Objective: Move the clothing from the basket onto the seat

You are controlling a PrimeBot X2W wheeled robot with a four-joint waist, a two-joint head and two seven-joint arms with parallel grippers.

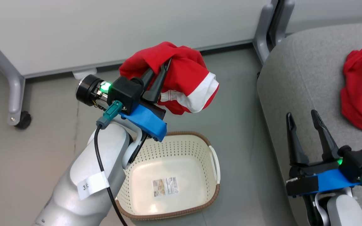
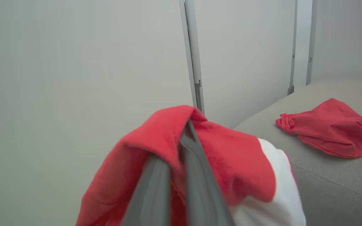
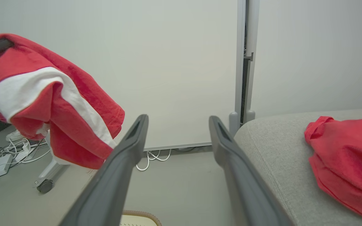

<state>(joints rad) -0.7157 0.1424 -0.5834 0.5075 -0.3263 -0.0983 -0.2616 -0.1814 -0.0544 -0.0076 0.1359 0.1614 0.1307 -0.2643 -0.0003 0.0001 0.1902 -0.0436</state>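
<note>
Low in the head view, at bottom centre, we see the basket (image 1: 181,134) standing on the grey floor (image 1: 42,150), the paper label (image 1: 165,186) lying on its bare bottom. At the lower right our right gripper (image 1: 302,113) points up the frame over the near edge of the seat (image 1: 306,62), its two dark fingers well apart and holding nothing. Above the basket, in the middle of the frame, our left gripper (image 1: 163,67) stands high with its fingers pressed together on the striped garment (image 1: 196,84). The cloth bunches at the tips and hangs to their right, clear of the basket, with a white band showing. In the left wrist view the same cloth drapes over the left finger. Farther off, at the upper right, the plain red garment (image 1: 361,91) lies crumpled on the seat, apart from both grippers. Behind everything, across the top of the frame, runs a white panel (image 1: 105,28) on grey legs, with one caster (image 1: 23,120) at the far left.
</note>
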